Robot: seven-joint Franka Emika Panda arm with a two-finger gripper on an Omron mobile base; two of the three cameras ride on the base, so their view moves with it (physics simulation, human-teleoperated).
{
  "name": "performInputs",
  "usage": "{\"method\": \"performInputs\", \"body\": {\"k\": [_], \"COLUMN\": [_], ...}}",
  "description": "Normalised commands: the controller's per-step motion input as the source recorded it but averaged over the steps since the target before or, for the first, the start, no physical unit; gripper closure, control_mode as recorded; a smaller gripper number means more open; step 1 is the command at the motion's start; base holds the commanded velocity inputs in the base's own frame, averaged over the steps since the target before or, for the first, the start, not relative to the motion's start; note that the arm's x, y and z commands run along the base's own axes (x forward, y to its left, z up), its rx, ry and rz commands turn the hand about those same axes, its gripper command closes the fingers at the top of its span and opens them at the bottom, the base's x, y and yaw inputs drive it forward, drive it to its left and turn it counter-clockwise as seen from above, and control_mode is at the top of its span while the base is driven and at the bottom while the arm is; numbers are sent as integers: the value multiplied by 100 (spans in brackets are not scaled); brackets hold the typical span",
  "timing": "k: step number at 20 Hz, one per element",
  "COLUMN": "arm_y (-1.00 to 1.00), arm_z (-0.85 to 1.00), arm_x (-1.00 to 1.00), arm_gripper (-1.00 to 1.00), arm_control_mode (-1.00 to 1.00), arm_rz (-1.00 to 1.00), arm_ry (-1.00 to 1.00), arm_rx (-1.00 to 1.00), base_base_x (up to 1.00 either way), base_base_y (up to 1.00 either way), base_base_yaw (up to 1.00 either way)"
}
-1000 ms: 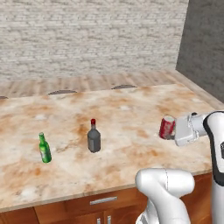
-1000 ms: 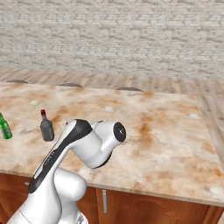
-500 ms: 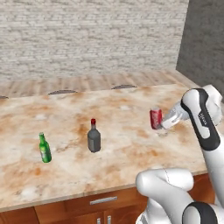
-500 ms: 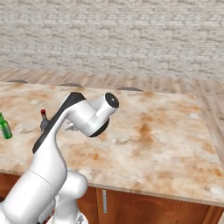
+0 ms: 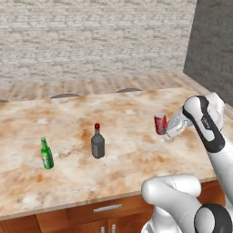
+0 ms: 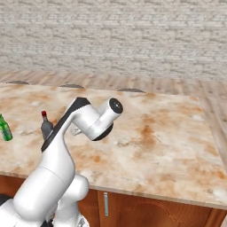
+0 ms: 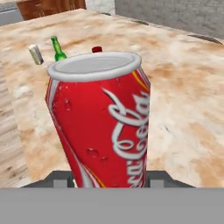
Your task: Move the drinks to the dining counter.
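I am seeing the hand (image 5: 166, 129) clamped on the red can (image 5: 160, 123) at center right; the dark bottle (image 5: 97, 142) and green bottle (image 5: 46, 154) are standing left on the counter (image 5: 127, 154), nothing between.

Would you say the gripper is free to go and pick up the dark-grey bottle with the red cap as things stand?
Probably not yet: the gripper is shut on the red can. The dark-grey bottle stands upright in the open on the dining counter, nothing between, so the way looks free once the can is released.
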Motion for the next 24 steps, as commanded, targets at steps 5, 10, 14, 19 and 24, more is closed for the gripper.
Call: {"method": "performInputs", "body": {"k": [5, 10, 14, 19, 24], "arm_y": [0, 12, 0, 1, 0], "arm_z": [-18, 1, 0, -8, -24], "arm_x": [22, 15, 25, 27, 29], "arm_gripper": [100, 100, 100, 100, 100], "arm_control_mode": [-100, -100, -100, -100, -100], "arm_rz": [14, 22, 20, 10, 2], "arm_ry": [-24, 9, 18, 6, 1], "arm_rx": [0, 0, 0, -1, 0], "base_base_x": [0, 0, 0, 0, 0], "base_base_y": [0, 0, 0, 0, 0], "base_base_yaw": [0, 0, 0, 0, 0]}}
